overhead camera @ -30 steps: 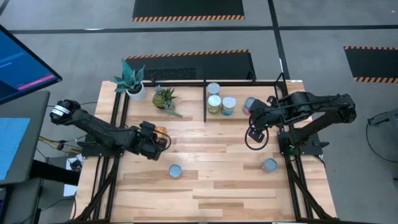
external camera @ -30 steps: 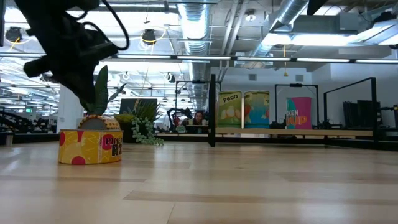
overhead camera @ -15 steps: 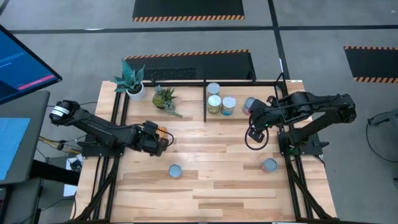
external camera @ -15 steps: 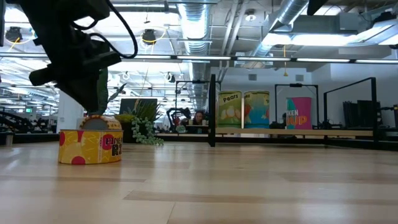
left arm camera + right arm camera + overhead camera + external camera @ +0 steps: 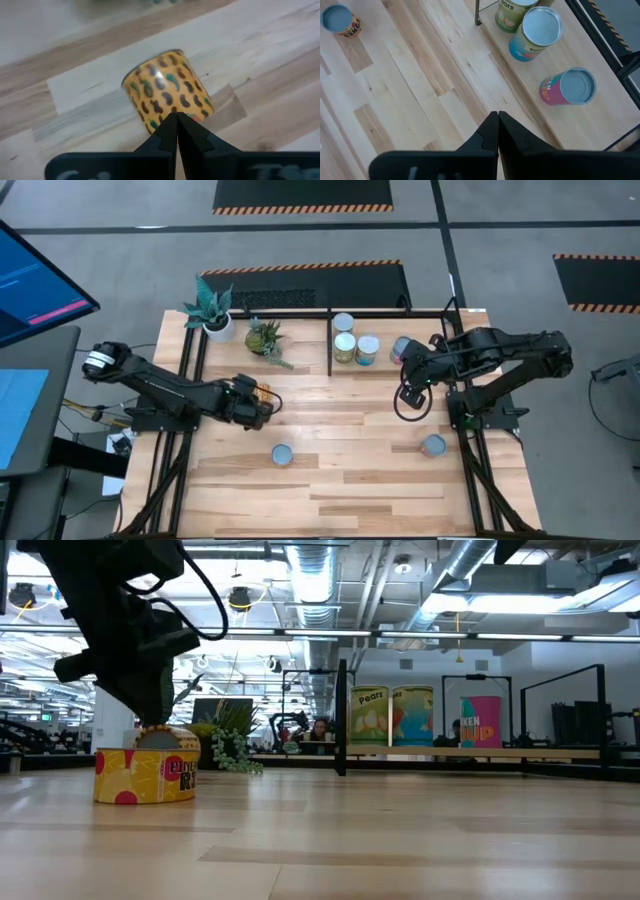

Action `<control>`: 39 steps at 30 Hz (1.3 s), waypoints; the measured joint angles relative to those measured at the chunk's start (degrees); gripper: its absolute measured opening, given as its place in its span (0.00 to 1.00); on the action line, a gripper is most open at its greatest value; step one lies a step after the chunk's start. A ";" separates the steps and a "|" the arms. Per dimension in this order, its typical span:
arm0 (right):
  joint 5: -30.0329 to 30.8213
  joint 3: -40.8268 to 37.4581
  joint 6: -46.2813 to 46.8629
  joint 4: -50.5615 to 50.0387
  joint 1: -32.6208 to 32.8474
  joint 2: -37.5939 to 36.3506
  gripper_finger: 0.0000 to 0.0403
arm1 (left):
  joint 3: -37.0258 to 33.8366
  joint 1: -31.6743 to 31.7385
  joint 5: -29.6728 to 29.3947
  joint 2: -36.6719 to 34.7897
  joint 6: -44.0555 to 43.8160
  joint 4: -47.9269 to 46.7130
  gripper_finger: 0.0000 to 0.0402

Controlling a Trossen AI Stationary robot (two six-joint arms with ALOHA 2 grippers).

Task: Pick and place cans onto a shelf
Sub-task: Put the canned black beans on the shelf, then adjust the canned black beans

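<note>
Meanwhile left gripper (image 5: 172,131) closed, beside yellow can (image 5: 168,90); open table (image 5: 340,480) around.

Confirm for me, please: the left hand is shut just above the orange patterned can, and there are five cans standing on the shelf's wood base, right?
Not quite. The count is wrong: the high view shows four cans on the shelf's light wood base, the fourth being the pink-labelled can. The rest holds: the left hand is shut just above the orange patterned can.

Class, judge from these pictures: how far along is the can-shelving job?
Done: four cans sit on the shelf. In hand: nothing gripped yet; the shut left gripper is at the yellow can. The shut right gripper waits by the shelf. Left: that can, plus the front can and the right-side can.
</note>
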 joint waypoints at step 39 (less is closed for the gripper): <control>-0.11 0.00 -0.42 -0.02 -0.01 0.00 0.09 | 13.98 -0.55 -2.02 7.09 52.50 -3.67 0.22</control>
